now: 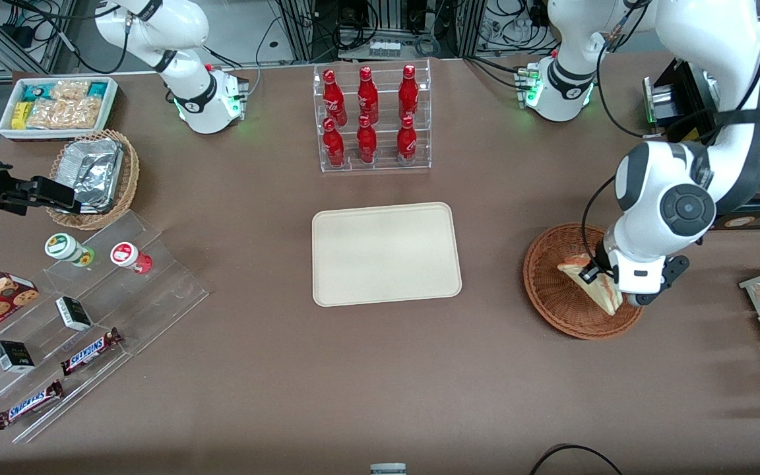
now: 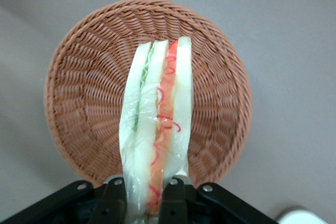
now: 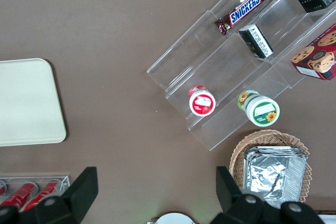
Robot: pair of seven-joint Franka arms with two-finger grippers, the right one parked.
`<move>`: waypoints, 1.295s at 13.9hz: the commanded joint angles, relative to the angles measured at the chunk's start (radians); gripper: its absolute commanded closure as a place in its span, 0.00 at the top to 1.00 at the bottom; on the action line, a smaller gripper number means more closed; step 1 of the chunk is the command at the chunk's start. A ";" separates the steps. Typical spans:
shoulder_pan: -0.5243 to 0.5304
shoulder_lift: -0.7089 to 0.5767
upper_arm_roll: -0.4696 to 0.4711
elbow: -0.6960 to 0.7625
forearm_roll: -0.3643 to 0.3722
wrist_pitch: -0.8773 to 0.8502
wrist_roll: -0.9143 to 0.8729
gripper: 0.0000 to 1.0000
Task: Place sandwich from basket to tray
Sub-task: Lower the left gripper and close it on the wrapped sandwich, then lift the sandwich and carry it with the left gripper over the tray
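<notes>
On brown table (image 1: 254, 369): tool (image 2: 145, 195) clamps sandwich (image 2: 157, 129) above basket (image 2: 84, 77); tray (image 1: 385, 253) bare.

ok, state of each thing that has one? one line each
Left arm's gripper: shut on the sandwich, above the basket.
Triangular white-bread sandwich: plastic-wrapped, gripped at one end, hanging over the basket.
Round reddish-brown wicker basket: upright, nothing else in it.
Cream rectangular tray: flat on the table, bare.
Six red bottles: upright, capped, in the clear rack.
</notes>
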 commanded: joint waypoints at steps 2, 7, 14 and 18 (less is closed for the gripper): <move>-0.036 0.000 -0.035 0.169 0.021 -0.204 -0.014 0.00; -0.036 0.012 -0.205 0.334 0.015 -0.317 -0.030 0.00; -0.036 0.119 -0.469 0.406 0.016 -0.288 -0.051 0.00; -0.145 0.222 -0.500 0.421 0.045 -0.179 -0.091 0.00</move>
